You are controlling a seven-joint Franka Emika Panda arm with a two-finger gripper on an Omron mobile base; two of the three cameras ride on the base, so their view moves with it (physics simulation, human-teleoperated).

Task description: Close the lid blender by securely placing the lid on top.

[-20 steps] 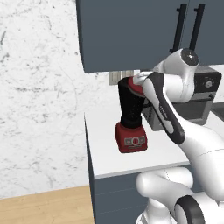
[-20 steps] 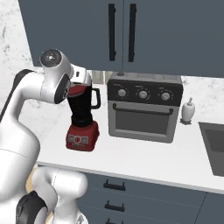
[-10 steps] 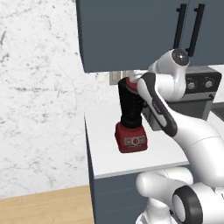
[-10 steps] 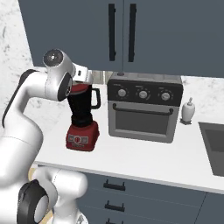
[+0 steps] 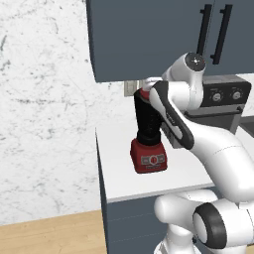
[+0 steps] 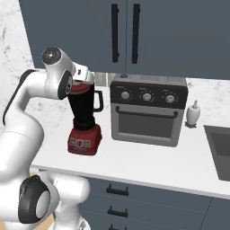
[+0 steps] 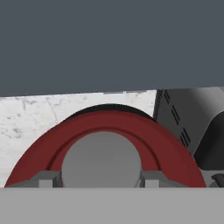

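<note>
Where visible, fingers [image 7: 101, 181] snug against pale grey knob of round red lid [image 7: 175, 151], over dark translucent blender [image 6: 85, 117].

Cabinet [image 6: 134, 36] hangs low over the blender [image 6: 85, 121] — toaster oven [image 6: 148, 110] crowds its right.

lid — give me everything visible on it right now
The lid is a round, dark red disc with a matte look and a pale grey round knob at its centre. In the hand view the gripper straddles that knob, one finger on each side, with a dark rim peeking out behind the lid. In the right base view the lid is held tilted at the top of the blender jar, under the hand.
</note>
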